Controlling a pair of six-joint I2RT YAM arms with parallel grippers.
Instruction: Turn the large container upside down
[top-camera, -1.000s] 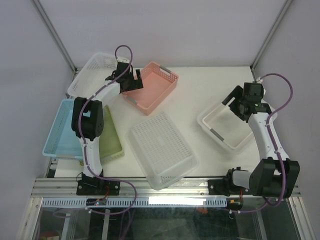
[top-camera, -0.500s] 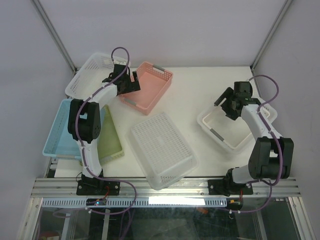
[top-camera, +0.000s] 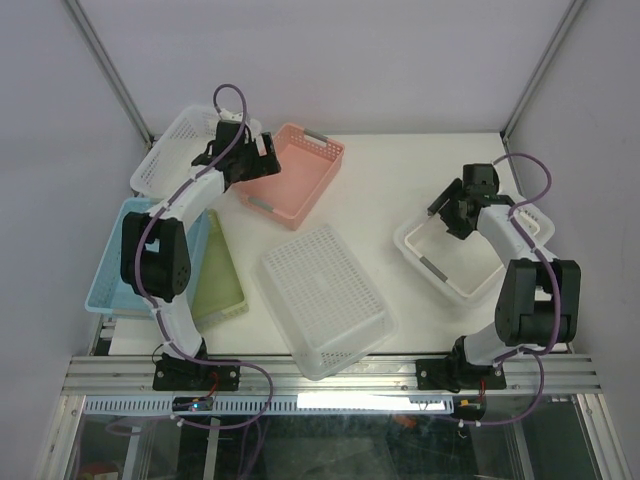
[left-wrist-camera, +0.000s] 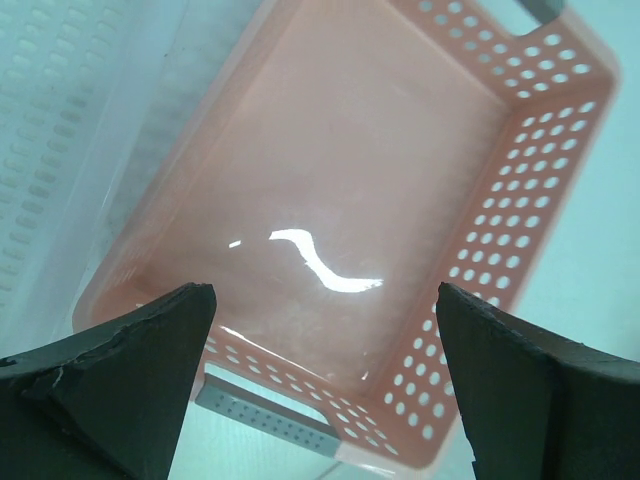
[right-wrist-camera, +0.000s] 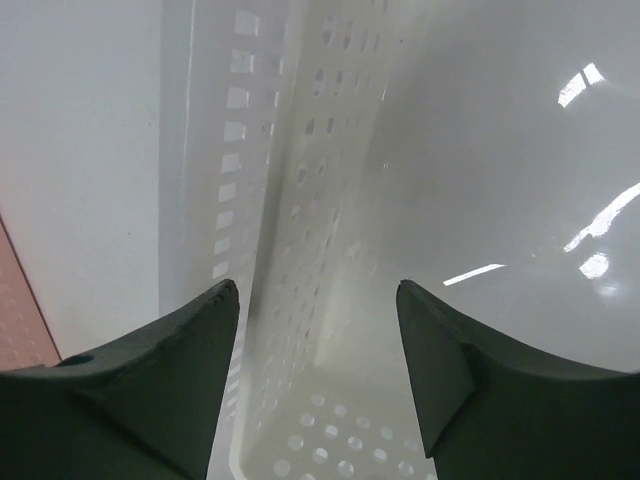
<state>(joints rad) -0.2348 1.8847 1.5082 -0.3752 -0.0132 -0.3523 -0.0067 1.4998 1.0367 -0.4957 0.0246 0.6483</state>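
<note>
Since a second back: right gripper (right-wrist-camera: 315, 288) slid in over cream bin (top-camera: 450, 280) rim, left gripper (left-wrist-camera: 322, 295) drifted left along with pink basket (top-camera: 300, 175).

Large white mesh container (top-camera: 325, 300) mid-table, nearest arm bases, looks bottom-up, nothing touching it.

Green tray (top-camera: 225, 290) and blue basket (top-camera: 110, 270) just left of it.

Cream bin to its right; right fingers spread, straddling perforated wall.

Pink basket behind-left of it; left fingers wide apart above basket floor.

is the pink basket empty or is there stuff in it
Empty. The left wrist view looks down into the pink basket and shows only its bare, glossy floor and perforated walls. The top view shows nothing inside it either.
</note>
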